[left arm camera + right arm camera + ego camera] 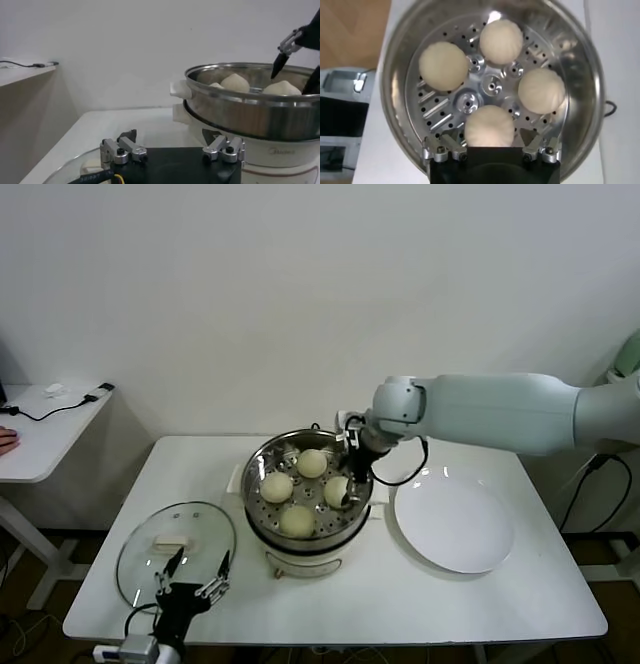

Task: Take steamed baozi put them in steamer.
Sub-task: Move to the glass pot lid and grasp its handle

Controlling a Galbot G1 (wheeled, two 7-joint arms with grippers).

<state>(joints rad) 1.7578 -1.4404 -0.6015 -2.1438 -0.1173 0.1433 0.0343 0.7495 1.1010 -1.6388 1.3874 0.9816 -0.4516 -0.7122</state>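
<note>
Several cream-white steamed baozi (277, 486) lie on the perforated tray of the steel steamer (262, 459) at the table's middle. My right gripper (350, 484) reaches down into the steamer's right side. In the right wrist view it (490, 136) stands open around the nearest baozi (489, 125), with a gap on each side of the bun. The other baozi (443, 65) rest round the tray's centre. My left gripper (200, 559) is parked open at the table's front left, with nothing between its fingers (129, 135).
A round glass lid (150, 554) with a white handle lies flat under the left gripper. A flat white plate (455, 524) sits right of the steamer. A small side table (50, 434) with cables stands at the far left.
</note>
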